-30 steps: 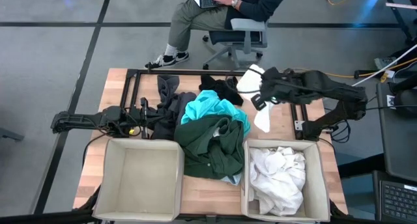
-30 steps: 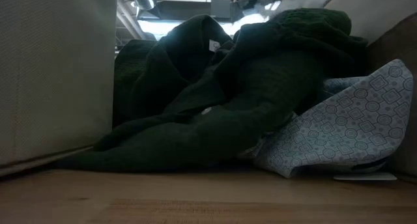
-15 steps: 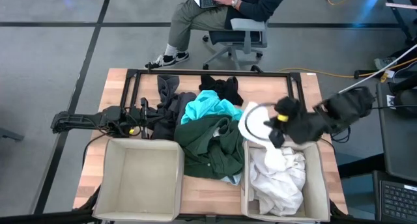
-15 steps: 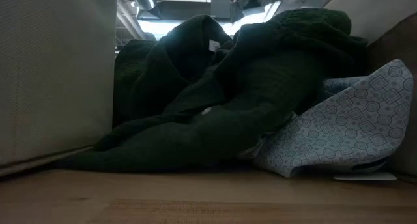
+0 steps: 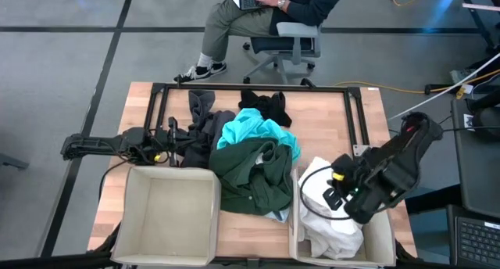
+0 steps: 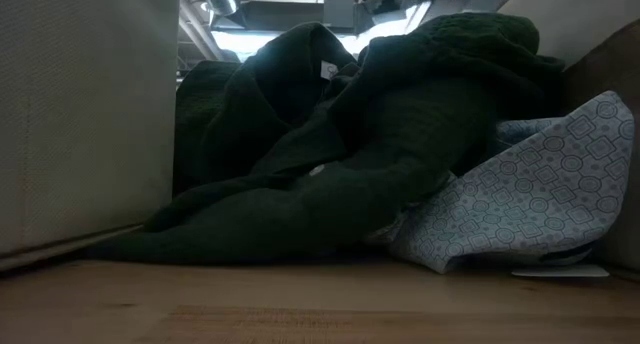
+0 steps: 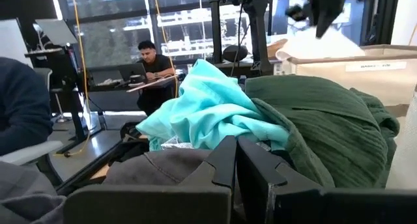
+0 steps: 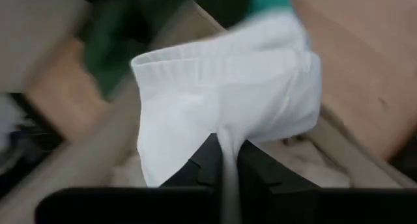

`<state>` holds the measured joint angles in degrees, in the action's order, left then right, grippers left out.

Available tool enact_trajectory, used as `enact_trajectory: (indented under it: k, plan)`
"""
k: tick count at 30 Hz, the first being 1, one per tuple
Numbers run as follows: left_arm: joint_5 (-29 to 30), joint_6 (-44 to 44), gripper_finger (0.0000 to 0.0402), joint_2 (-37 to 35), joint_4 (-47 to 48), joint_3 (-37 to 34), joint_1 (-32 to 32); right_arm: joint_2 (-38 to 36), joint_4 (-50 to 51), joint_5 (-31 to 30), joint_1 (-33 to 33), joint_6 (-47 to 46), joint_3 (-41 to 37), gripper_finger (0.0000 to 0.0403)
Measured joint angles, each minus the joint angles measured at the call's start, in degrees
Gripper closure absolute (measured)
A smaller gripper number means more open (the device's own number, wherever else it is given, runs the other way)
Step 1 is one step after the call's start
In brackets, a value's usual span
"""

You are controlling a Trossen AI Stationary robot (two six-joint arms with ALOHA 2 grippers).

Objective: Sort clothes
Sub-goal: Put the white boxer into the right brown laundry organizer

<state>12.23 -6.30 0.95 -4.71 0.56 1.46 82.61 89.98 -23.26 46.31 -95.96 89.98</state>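
Note:
My right gripper [image 5: 337, 192] is over the right beige bin [image 5: 384, 222], shut on a white garment [image 5: 312, 179]. More white clothes [image 5: 332, 234] lie in that bin. On the table between the bins lies a heap: a dark green garment [image 5: 254, 173], a turquoise one [image 5: 258, 132] on its far side, a black one [image 5: 266, 105], a dark grey one [image 5: 201, 120] and a pale light-blue patterned one [image 6: 540, 199] under the green. My left gripper [image 7: 236, 160] lies shut and empty at the table's left, by the dark grey garment [image 7: 156, 168]. My right gripper pinches a thin fold of the white garment [image 8: 226, 142] between its two fingers. The rest of the cloth [image 8: 221, 94] spreads out beyond the fingertips, slack. In the high view it hangs at the right bin's far left corner, above the white clothes in the bin.
The left beige bin [image 5: 133, 222] stands at the near left. A black metal frame [image 5: 160, 93] runs along the table's far edge and sides. A person sits on an office chair [image 5: 293, 38] beyond the far edge.
My right gripper has carried the white garment from the table's far right side toward the near edge and down, and now stands over the right bin. The garment has come along and now hangs at the bin's far left corner.

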Motion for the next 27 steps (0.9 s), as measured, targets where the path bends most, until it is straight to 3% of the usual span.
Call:
enact_trajectory:
  k: [6, 11, 15, 19, 23, 27]
  plan:
    - [0.0, -1.4, 0.0396, 0.0, -2.1, 0.0, 0.0, 0.0, -0.1, 2.9, -1.2, -4.3, -12.0, 0.0362]
    - [0.0, -1.9, 0.0396, 0.0, -2.4, 0.0, 0.0, 0.0, -4.0, 12.3, -4.2, -4.9, -20.3, 0.0345]
    - [0.0, -2.0, 0.0396, 0.0, -2.4, 0.0, 0.0, 0.0, -10.1, 18.2, -5.9, -3.6, -25.0, 0.0288]
    - [0.0, -2.2, 0.0396, 0.0, -2.3, 0.0, 0.0, -0.1, -12.0, 19.4, -6.4, -1.6, -27.4, 0.0215]
    - [0.0, -2.2, 0.0396, 0.0, -2.4, 0.0, 0.0, -0.1, -9.9, 23.3, -6.7, -1.3, -25.7, 0.016]
    - [0.0, -2.2, 0.0396, 0.0, -2.4, 0.0, 0.0, 0.0, -5.4, 24.3, -6.6, -1.3, -20.8, 0.0138]
